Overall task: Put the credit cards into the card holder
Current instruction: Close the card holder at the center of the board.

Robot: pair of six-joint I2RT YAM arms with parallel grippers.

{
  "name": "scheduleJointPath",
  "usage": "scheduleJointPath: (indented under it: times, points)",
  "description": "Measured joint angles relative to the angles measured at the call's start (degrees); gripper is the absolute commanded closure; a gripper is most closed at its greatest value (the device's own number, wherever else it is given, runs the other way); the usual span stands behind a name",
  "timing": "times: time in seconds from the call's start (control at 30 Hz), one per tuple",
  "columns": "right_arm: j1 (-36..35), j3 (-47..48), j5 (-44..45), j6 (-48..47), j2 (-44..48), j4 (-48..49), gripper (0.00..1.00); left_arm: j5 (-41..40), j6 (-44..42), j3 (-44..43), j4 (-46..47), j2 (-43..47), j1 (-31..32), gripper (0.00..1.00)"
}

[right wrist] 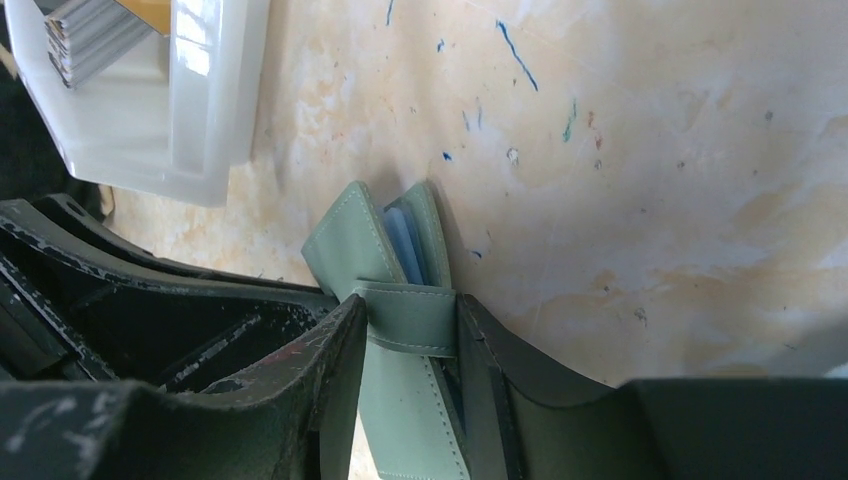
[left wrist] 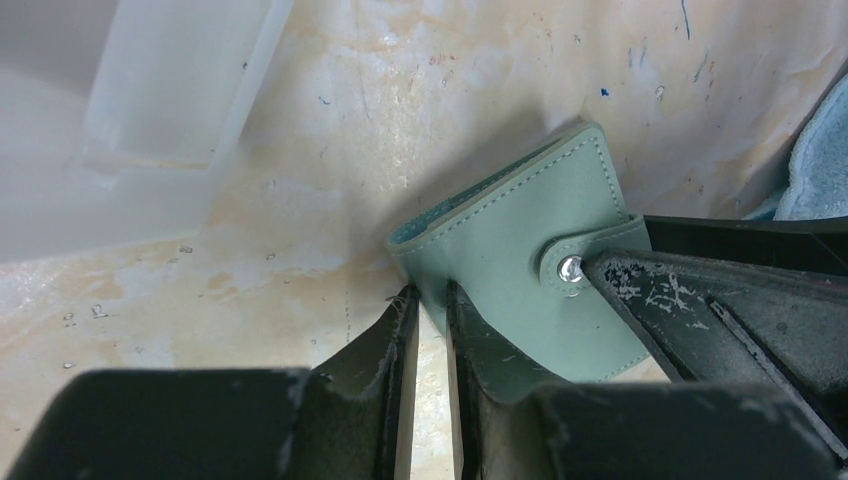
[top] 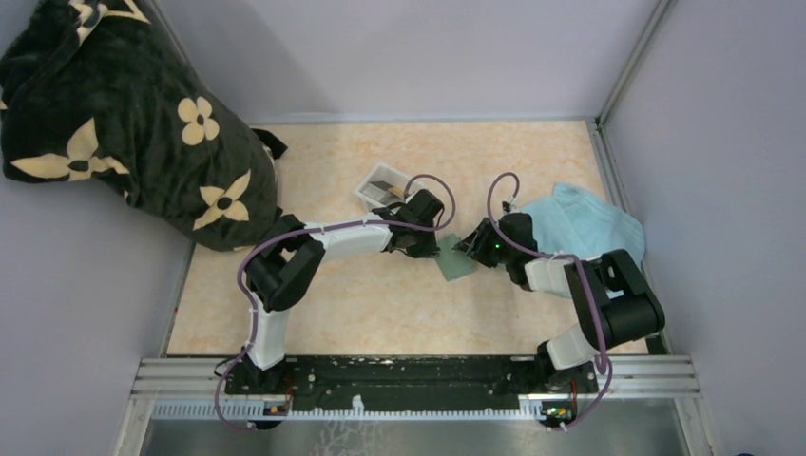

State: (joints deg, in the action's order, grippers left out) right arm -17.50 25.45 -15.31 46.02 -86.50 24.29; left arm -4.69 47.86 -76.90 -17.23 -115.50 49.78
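Right gripper (right wrist: 410,310) clasps the snapped-shut card holder (right wrist: 375,240) across its strap, mid-worktop (right wrist: 650,150); left gripper (left wrist: 430,295), narrow, noses its corner, and we cannot tell whether it grips. We judge unsnapping comes next; credit cards (right wrist: 90,35) wait in the tray (right wrist: 215,100).

A beige-orange marbled tabletop (top: 380,304) is seen, flecked with blue pen marks (right wrist: 517,57). Toward the back, a white plastic tray (right wrist: 215,110) is set on it. On the right, a crumpled light blue towel (top: 589,223) is spread. Between them, at mid-table, a grey-green leather wallet (top: 454,258) is found. The back-left corner is covered by a black flower-patterned blanket (top: 124,114).
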Motion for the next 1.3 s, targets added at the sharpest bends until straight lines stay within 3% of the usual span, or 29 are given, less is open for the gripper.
scheduleJointPath:
  times: [0.63, 1.0, 1.3]
  points:
    - [1.18, 0.24, -7.19, -2.67, 0.11, -2.47, 0.6, 1.01, -15.63, -4.09, 0.37, -2.75, -2.03, 0.78]
    - [3.45, 0.9, -10.99, -3.45, 0.07, -5.07, 0.58, -0.81, -19.1, -9.53, 1.18, -6.71, -2.95, 0.78]
    - [4.02, 1.29, -12.63, -2.16, 0.0, -5.25, 0.47, -0.83, -19.21, -9.05, 1.81, -6.67, -3.02, 0.78]
